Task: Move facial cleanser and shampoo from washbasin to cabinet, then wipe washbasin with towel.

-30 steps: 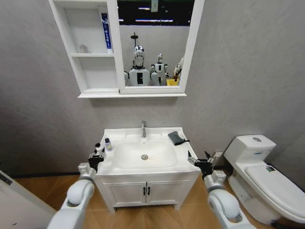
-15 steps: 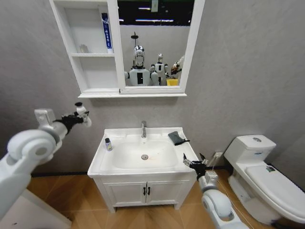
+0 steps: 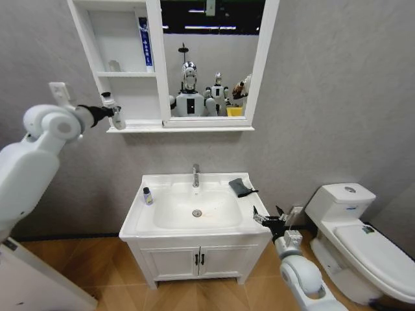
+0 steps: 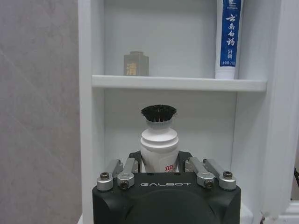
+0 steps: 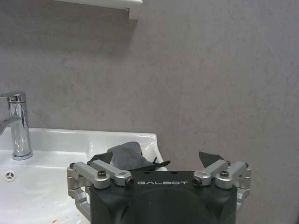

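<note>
Left gripper (image 3: pixel 111 111) now raised to cabinet (image 3: pixel 117 65), upper left, fingers pinching brush-capped bottle (image 4: pixel 159 140); placement imminent. Right gripper (image 3: pixel 267 219) spread, idling beside washbasin (image 3: pixel 194 210).

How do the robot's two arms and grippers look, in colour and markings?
Both arms have smooth white rounded shells. The left gripper and the right gripper each have a black body marked GALBOT in pale letters, with silver metal linkages and dark screws leading to the jaws.
</note>
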